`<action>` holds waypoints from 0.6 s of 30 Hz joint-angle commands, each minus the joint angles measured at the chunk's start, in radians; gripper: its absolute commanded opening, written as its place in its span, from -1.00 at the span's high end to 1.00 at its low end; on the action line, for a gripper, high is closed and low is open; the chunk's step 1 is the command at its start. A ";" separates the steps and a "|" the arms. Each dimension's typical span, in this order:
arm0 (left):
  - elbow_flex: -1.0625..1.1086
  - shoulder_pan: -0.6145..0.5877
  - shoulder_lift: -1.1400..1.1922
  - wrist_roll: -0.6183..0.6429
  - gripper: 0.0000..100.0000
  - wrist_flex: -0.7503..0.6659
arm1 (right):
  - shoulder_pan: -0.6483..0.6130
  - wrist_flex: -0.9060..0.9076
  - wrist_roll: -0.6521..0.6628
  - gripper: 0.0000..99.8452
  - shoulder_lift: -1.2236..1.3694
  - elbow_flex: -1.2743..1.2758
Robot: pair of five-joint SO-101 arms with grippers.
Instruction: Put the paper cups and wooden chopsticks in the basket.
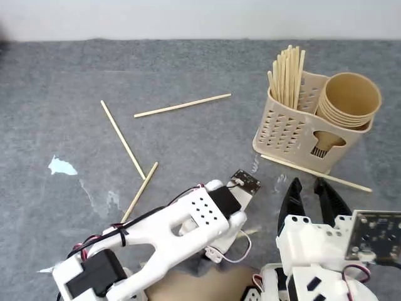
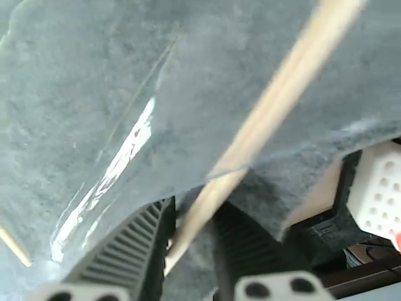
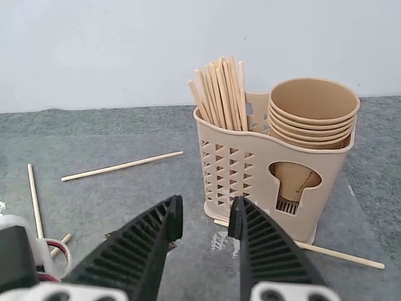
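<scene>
A beige basket (image 1: 294, 135) stands at the right and holds a bundle of wooden chopsticks (image 1: 287, 75) and a stack of paper cups (image 1: 348, 97). Loose chopsticks lie on the grey mat: one at the back (image 1: 182, 105), two crossing at the left (image 1: 123, 139) (image 1: 139, 191), one along the basket's front (image 1: 316, 173). In the left wrist view my left gripper (image 2: 191, 216) is shut on a chopstick (image 2: 269, 116), low over the mat. My right gripper (image 3: 205, 207) stands open in front of the basket (image 3: 250, 169), with nothing between its fingers.
A small light-blue scrap (image 1: 61, 166) lies at the left of the mat. The mat's front edge (image 2: 313, 169) curls up near my left gripper. The white left arm (image 1: 182, 229) stretches across the front, close beside the right arm's body (image 1: 326, 251).
</scene>
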 commanded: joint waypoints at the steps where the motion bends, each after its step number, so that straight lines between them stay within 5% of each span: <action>1: -0.038 -0.049 -0.003 -0.005 0.70 0.035 | 0.004 -0.013 -0.002 0.72 -0.001 0.000; 6: -0.033 -0.052 -0.002 -0.002 0.52 0.037 | 0.004 -0.013 -0.002 0.72 -0.001 0.000; 18: -0.018 -0.051 -0.002 -0.006 0.51 0.043 | 0.008 -0.013 -0.002 0.71 -0.001 0.000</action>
